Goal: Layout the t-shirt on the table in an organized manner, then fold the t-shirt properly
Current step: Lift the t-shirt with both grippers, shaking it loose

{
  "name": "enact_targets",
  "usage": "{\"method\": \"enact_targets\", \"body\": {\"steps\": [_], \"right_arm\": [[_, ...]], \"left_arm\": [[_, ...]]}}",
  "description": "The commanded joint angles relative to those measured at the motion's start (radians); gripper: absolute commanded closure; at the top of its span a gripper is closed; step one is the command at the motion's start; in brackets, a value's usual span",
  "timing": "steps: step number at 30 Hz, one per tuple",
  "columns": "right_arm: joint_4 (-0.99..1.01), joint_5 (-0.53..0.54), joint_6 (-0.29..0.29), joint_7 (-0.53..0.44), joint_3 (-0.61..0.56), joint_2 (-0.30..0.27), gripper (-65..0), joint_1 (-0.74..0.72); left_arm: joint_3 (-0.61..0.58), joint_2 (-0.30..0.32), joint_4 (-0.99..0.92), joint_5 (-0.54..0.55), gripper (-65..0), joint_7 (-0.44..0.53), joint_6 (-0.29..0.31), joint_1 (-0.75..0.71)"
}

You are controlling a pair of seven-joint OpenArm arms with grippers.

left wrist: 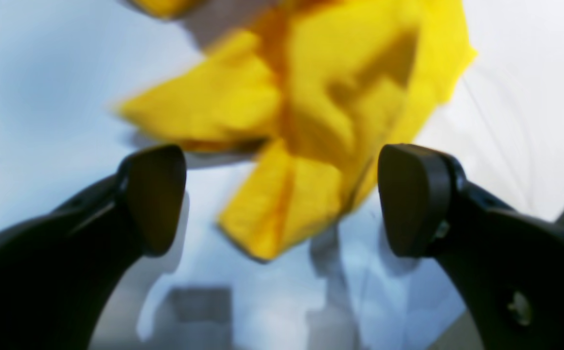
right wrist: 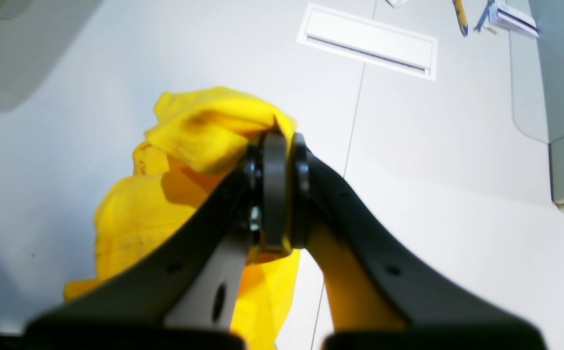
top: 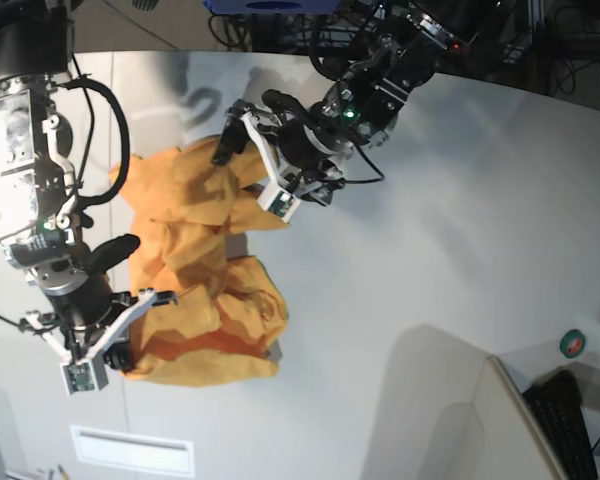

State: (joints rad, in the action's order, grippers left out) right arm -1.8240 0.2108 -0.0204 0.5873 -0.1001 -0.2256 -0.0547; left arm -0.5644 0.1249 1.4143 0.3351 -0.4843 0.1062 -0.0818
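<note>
The orange-yellow t-shirt [top: 195,280] lies crumpled on the white table [top: 430,240], left of centre. My right gripper [right wrist: 277,143] is shut on a bunched fold of the shirt [right wrist: 204,131] and holds it off the tabletop; in the base view it [top: 128,350] is at the shirt's near left corner. My left gripper [left wrist: 282,194] is open and empty, with the blurred shirt [left wrist: 311,97] just beyond its fingertips. In the base view it [top: 242,160] hovers at the shirt's far edge. No lettering shows.
A thin dark seam [right wrist: 355,121] runs across the table. A white recessed panel [right wrist: 367,41] lies near the edge, with small tools [right wrist: 462,17] beside it. A pale board [top: 460,410], a keyboard [top: 570,410] and a green tape roll [top: 573,343] are at the lower right.
</note>
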Motion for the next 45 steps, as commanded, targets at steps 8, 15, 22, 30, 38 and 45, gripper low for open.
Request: {"method": "enact_targets", "body": {"steps": [8,15,22,30,38,45], "right_arm": [[-0.015,-0.001,0.000,-0.026,0.012,-0.007,0.0,-0.020],[0.037,-0.003,-0.002,-0.026,0.195,-0.021,0.0,-0.024],[0.102,-0.001,-0.002,-0.031,0.236,-0.021,0.0,-0.047],[0.263,-0.001,-0.002,-0.036,0.233,-0.073,0.0,-0.196],[0.333,-0.001,-0.003,-0.031,0.236,-0.189,0.0,-0.423],[0.148,0.000,-0.003,-0.034,0.360,-0.263,0.0,-0.417]], "left_arm": [[-0.047,-0.092,-0.175,0.005,-47.7,0.019,0.005,0.110],[0.117,-0.089,-0.226,-0.003,0.0,0.014,0.003,0.149],[0.189,-0.089,-0.234,-0.003,0.0,-0.034,0.003,0.350],[0.179,-0.097,-0.427,-0.004,0.0,-0.030,0.003,0.640],[0.188,-0.182,-0.663,0.003,0.0,0.092,0.003,0.986],[0.192,-0.173,-0.373,0.006,0.0,0.025,0.003,1.014]]}}
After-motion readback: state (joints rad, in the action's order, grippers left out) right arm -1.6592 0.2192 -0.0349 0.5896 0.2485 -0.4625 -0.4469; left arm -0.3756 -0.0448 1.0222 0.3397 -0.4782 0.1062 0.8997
